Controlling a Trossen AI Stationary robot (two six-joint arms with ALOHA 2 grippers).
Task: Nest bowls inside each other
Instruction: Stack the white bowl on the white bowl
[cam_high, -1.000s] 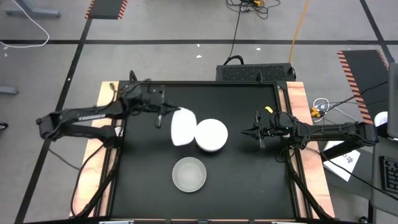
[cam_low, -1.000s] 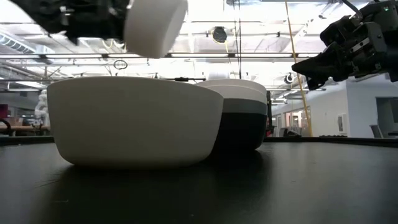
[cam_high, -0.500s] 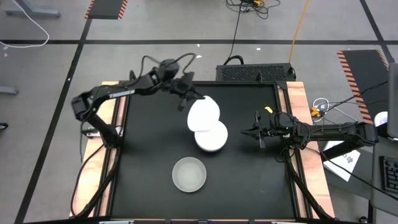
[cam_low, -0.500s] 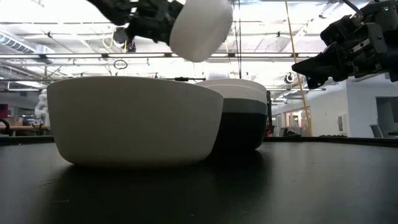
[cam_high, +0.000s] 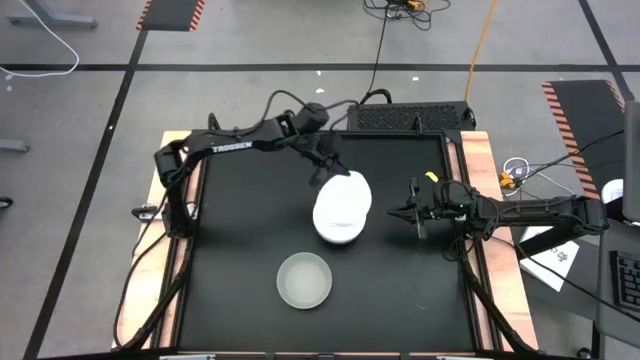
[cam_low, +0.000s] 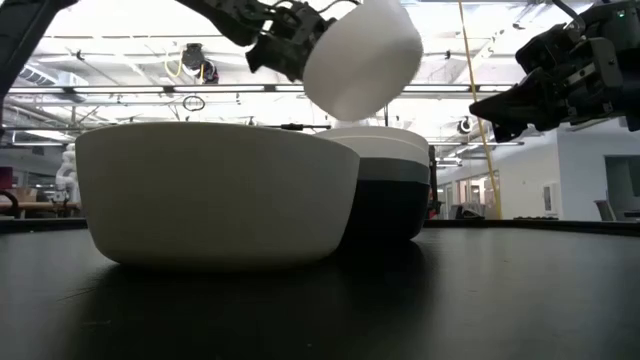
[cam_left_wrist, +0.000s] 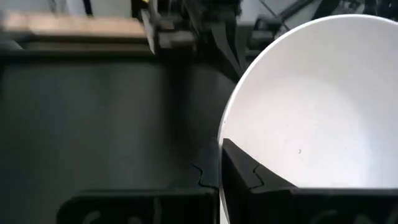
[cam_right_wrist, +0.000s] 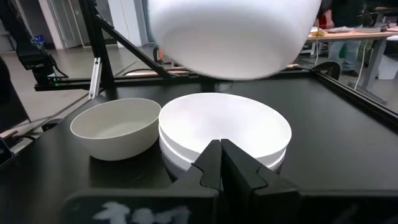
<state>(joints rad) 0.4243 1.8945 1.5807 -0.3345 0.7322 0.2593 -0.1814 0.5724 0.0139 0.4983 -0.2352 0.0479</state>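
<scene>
High view: the white bowl (cam_high: 346, 190) I carry now hangs tilted directly over the nested stack (cam_high: 338, 226), having moved right from beside it. My left gripper (cam_high: 325, 168) stays clamped on its rim. The grey-white bowl (cam_high: 304, 280) sits apart, nearer the front. My right gripper (cam_high: 405, 212), closed and empty, waits beside the stack. "TROSSEN" reads on my left arm (cam_high: 240, 146).
</scene>
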